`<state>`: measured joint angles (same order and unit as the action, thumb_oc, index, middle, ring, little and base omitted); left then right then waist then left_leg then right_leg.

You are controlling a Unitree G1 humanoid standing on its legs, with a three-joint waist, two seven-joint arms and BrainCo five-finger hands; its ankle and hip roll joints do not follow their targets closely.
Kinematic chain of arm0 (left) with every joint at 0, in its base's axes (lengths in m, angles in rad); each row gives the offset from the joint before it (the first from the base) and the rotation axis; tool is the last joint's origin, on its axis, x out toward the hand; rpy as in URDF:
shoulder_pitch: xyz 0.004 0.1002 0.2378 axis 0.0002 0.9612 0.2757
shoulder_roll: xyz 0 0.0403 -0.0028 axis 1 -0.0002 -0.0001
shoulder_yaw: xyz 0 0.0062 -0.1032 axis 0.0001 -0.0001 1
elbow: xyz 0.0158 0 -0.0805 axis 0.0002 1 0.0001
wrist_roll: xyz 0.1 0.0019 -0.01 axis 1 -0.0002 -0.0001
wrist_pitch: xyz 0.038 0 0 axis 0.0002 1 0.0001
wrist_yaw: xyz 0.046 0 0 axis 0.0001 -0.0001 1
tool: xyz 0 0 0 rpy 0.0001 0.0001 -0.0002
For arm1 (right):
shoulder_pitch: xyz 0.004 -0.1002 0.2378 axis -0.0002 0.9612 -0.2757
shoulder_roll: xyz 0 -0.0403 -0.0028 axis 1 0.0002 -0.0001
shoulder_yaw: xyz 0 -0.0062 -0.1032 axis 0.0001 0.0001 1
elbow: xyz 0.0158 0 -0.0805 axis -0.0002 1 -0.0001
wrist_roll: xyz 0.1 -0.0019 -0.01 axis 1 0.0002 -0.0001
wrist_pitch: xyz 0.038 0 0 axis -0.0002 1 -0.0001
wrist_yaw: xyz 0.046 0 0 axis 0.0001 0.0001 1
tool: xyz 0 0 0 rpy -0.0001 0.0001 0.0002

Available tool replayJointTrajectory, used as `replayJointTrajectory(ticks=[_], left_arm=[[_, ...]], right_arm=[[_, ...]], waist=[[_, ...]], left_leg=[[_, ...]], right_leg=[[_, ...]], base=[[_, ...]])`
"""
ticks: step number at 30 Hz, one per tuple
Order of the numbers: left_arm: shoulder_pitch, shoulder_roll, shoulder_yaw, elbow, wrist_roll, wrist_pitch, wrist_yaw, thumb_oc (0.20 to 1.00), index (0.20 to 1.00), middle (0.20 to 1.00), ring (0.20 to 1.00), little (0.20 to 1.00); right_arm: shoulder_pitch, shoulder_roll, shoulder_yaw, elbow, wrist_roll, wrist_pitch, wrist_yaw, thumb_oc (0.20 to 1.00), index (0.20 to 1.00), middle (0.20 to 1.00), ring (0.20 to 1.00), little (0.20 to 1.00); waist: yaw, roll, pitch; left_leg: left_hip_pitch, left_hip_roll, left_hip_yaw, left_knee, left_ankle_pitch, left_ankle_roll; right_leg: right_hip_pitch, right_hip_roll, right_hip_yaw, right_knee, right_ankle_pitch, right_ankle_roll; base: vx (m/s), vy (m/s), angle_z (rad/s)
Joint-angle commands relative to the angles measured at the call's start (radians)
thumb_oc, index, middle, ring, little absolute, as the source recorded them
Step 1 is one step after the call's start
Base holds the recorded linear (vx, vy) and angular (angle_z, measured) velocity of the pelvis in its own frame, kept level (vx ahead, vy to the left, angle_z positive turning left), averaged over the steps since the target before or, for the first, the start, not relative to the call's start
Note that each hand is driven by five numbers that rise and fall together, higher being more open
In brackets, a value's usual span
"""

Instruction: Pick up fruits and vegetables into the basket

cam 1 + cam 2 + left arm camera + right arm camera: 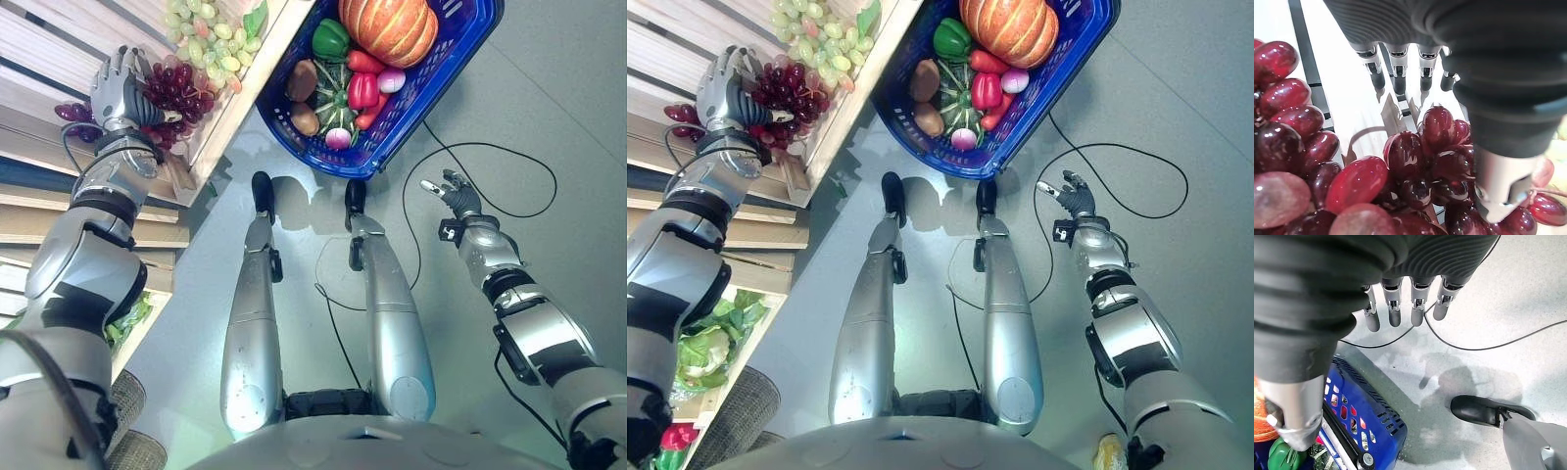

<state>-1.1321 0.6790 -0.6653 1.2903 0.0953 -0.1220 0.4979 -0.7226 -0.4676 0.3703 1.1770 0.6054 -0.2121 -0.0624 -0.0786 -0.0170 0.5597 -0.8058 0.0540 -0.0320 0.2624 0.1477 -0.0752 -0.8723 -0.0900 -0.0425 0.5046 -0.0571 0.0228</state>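
The right hand (453,192) hangs over the bare floor (549,108), fingers relaxed and straight, holding nothing, well apart from the produce.

The left hand (118,88) rests at a bunch of red grapes (174,93) lying on a wooden shelf (686,34). In the left wrist view its fingers (1399,73) reach straight out above the bunch and its thumb (1498,191) sits against the berries; the hand is not closed round the fruit, so the bunch is touched but not yet secured.

Just beyond the red grapes lies a bunch of green grapes (211,39) on the same shelf.

Farther on, a blue basket (431,83) stands on the floor just beside the shelf edge, already carrying a pumpkin (389,27), a green pepper (331,39), red peppers (362,88) and other vegetables.

Risks, as judged from this arrangement:
- Grapes are round and glossy, so a closing grasp may take only a few outer berries, which would tear off or roll away.
- A hard squeeze could crush them.
- If the stem is missed, the bunch may sag and slip out during the carry to the basket.
- The neighbouring green bunch may be dragged along.
- The basket is nearly full, so a loosely dropped bunch could slide off the heap onto the floor.
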Motion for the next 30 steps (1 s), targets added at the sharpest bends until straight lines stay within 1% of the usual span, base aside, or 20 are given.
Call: replayJointTrajectory(ticks=[1,5,6,7,9,13,14,20,21,25,30], left_arm=[[-0.006,-0.066,0.045,0.096,-0.074,-0.033,-0.175,1.000,1.000,1.000,1.000,1.000],[0.004,-0.073,0.047,0.085,-0.115,-0.046,-0.240,1.000,1.000,1.000,1.000,1.000],[0.009,-0.081,0.045,0.089,-0.132,-0.062,-0.257,1.000,1.000,1.000,1.000,1.000],[0.010,-0.082,0.045,0.090,-0.135,-0.066,-0.261,1.000,1.000,1.000,1.000,1.000],[0.013,-0.090,0.040,0.088,-0.156,-0.088,-0.308,1.000,1.000,1.000,1.000,1.000],[0.025,-0.100,0.027,0.074,-0.159,-0.096,-0.373,1.000,1.000,1.000,1.000,1.000],[0.030,-0.104,0.019,0.070,-0.186,-0.100,-0.407,1.000,1.000,1.000,1.000,1.000],[0.047,-0.116,0.004,0.061,-0.182,-0.080,-0.472,1.000,1.000,1.000,1.000,1.000],[0.049,-0.118,0.000,0.058,-0.174,-0.068,-0.475,1.000,1.000,1.000,1.000,1.000],[0.058,-0.122,-0.008,0.062,-0.158,-0.053,-0.492,1.000,1.000,1.000,1.000,1.000],[0.069,-0.128,-0.019,0.065,-0.148,-0.048,-0.556,1.000,1.000,1.000,1.000,1.000]], right_arm=[[0.031,0.000,0.004,0.002,-0.004,-0.008,-0.007,1.000,1.000,1.000,1.000,1.000],[0.037,0.002,-0.003,-0.007,-0.014,-0.002,-0.016,1.000,1.000,1.000,1.000,1.000],[0.029,0.001,-0.003,-0.007,-0.014,0.005,-0.015,1.000,1.000,1.000,1.000,1.000],[0.028,0.001,-0.003,-0.008,-0.014,0.007,-0.015,1.000,1.000,1.000,1.000,1.000],[0.023,0.002,0.002,-0.007,-0.011,0.004,-0.013,1.000,1.000,1.000,1.000,1.000],[0.023,0.002,-0.001,-0.012,-0.015,0.006,-0.012,1.000,1.000,1.000,1.000,1.000],[0.020,0.002,-0.004,-0.009,-0.019,0.006,-0.010,1.000,1.000,1.000,1.000,1.000],[0.019,0.004,-0.011,-0.008,-0.024,0.005,-0.007,1.000,1.000,1.000,1.000,1.000],[0.021,0.004,-0.012,-0.010,-0.023,0.005,-0.006,1.000,1.000,1.000,1.000,1.000],[0.017,0.006,-0.013,-0.006,-0.022,0.004,-0.005,1.000,1.000,1.000,1.000,1.000],[0.014,0.004,-0.017,-0.003,-0.022,0.007,-0.001,1.000,1.000,1.000,1.000,1.000]], waist=[[-0.017,-0.027,-0.040],[-0.018,-0.024,-0.040],[-0.018,-0.026,-0.040],[-0.018,-0.026,-0.040],[-0.018,-0.029,-0.040],[-0.019,-0.028,-0.040],[-0.019,-0.027,-0.040],[-0.019,-0.025,-0.040],[-0.019,-0.025,-0.040],[-0.018,-0.025,-0.040],[-0.018,-0.024,-0.040]], left_leg=[[-0.046,0.007,0.019,0.105,-0.077,0.054],[-0.046,0.005,0.021,0.103,-0.079,0.057],[-0.045,0.005,0.021,0.101,-0.080,0.058],[-0.046,0.005,0.021,0.102,-0.080,0.058],[-0.050,0.006,0.021,0.104,-0.079,0.057],[-0.050,0.006,0.023,0.103,-0.080,0.058],[-0.050,0.006,0.024,0.103,-0.080,0.059],[-0.051,0.006,0.025,0.104,-0.081,0.059],[-0.049,0.006,0.025,0.103,-0.082,0.059],[-0.050,0.007,0.025,0.103,-0.082,0.060],[-0.046,0.006,0.026,0.099,-0.081,0.060]], right_leg=[[0.013,0.018,0.041,-0.128,0.143,0.021],[0.011,0.020,0.043,-0.126,0.143,0.021],[0.011,0.021,0.042,-0.128,0.144,0.021],[0.011,0.021,0.042,-0.128,0.144,0.021],[0.008,0.022,0.041,-0.128,0.146,0.021],[0.008,0.023,0.041,-0.129,0.148,0.022],[0.007,0.024,0.043,-0.129,0.148,0.022],[0.008,0.022,0.042,-0.130,0.151,0.024],[0.009,0.022,0.042,-0.131,0.151,0.025],[0.009,0.021,0.041,-0.132,0.154,0.026],[0.013,0.021,0.041,-0.137,0.158,0.027]], base=[[0.00,0.000,0.00],[0.00,0.000,0.00],[0.00,0.000,0.00],[0.00,0.000,0.00],[0.00,0.000,0.00],[0.00,0.000,0.00],[0.00,0.000,0.00],[0.00,-0.003,0.02],[0.00,0.000,0.00],[0.00,-0.008,0.03],[0.00,-0.001,0.01]])
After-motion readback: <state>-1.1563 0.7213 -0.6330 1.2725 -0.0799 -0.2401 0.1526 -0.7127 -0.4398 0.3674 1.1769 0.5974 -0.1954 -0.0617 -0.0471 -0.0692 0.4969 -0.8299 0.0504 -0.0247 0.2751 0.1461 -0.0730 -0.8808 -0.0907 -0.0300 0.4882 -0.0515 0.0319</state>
